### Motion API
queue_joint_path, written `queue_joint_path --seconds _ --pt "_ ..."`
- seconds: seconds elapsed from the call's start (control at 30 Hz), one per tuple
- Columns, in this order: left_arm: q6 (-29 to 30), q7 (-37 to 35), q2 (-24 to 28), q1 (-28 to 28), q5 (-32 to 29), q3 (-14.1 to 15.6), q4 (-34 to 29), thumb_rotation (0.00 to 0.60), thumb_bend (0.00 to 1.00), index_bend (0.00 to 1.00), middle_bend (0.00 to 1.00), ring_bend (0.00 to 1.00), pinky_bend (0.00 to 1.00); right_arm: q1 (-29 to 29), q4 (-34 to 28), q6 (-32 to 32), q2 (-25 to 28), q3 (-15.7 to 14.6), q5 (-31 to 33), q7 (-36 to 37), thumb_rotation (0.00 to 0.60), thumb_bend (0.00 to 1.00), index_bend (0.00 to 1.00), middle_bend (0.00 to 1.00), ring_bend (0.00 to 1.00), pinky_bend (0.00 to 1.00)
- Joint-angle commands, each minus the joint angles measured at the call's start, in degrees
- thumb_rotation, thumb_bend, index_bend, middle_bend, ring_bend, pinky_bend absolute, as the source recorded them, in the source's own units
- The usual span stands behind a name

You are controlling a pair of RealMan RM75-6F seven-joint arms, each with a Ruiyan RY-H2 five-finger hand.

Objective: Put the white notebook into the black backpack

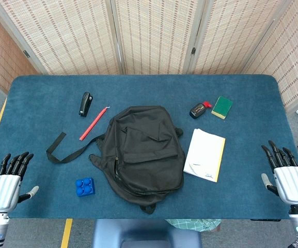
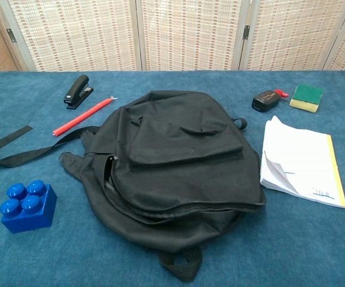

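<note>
A: While your left hand and right hand sit at the near corners, both have fingers spread, holding nothing.

B: Notebook position?

A: White notebook lies flat just right of the black backpack, mid-table, top page curled at its near-left corner.

B: Clutter?

A: Left of the pack: blue brick, red candle, black stapler. Far right: sponge, small black bottle.

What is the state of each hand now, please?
Left hand: open, fingers apart, holding nothing.
Right hand: open, fingers apart, holding nothing.
</note>
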Motion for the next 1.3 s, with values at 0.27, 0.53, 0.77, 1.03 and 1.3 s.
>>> queue_joint_path --seconds 0.27,0.53,0.77,1.03,1.3 --pt "-0.38 -0.23 -0.09 -0.05 -0.25 0.11 0.25 0.600 0.21 0.13 0.15 0.14 0.00 0.45 0.43 -0.15 -0.16 -0.04 -1.62 0.10 0.600 0.42 0.00 0.02 0.14 0.11" --pt "0.08 -1.08 0.06 0.15 0.47 0.42 0.43 0.600 0.21 0.13 0.15 0.14 0.00 3.44 4.28 -3.36 -2.05 -0.59 -5.22 -0.12 0.600 0.42 0.00 0.02 0.14 0.11" --pt "0.47 -1.42 0.42 0.63 0.47 0.69 0.19 0.600 0.21 0.13 0.15 0.14 0.00 6.55 10.97 -7.05 -6.92 -0.94 -7.10 -2.32 0.600 0.44 0.00 0.07 0.18 0.12" --pt "0.36 -1.80 0.93 0.93 0.72 1.16 -0.33 0.600 0.21 0.13 0.14 0.14 0.00 9.53 21.89 -11.53 -14.15 -2.04 -7.73 -0.10 0.600 0.44 0.00 0.08 0.18 0.12" --pt "-0.22 -1.17 1.32 0.98 0.51 1.43 -1.27 0.600 0.21 0.13 0.13 0.13 0.00 11.96 33.96 -14.26 -21.60 -3.16 -8.52 3.40 0.600 0.44 0.00 0.08 0.18 0.11"
